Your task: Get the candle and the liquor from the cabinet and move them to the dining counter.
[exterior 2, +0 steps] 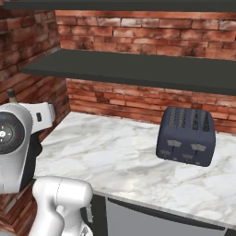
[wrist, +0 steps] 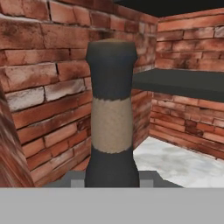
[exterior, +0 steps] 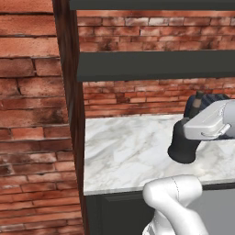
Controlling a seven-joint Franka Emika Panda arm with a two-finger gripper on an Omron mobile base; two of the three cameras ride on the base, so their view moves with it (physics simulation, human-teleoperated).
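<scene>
Nearest us the white arm rises from the bottom of both base views; just past it we have the near edge of the marble worktop [exterior: 124, 156], with dark cupboard fronts below it; in the left base view we see the liquor [exterior: 183, 146] held upright over the right part of that worktop, its wide black body hanging below the white hand, whether it touches the marble we cannot tell; the gripper [wrist: 112, 181] is pinching the liquor, in the hand view the neck with its tan band and dark stopper stands right between the finger tips at the bottom edge; in the right base view the bottle is mostly hidden behind the arm at the far left, only its thin top showing; further back and to the right a dark blue toaster [exterior 2: 186, 136] sits on the worktop, well apart from the bottle; above and behind, the cabinet [exterior 2: 138, 69] with its dark grey shelf boards runs across the red brick back, dark wooden side panel on the left in the left base view
</scene>
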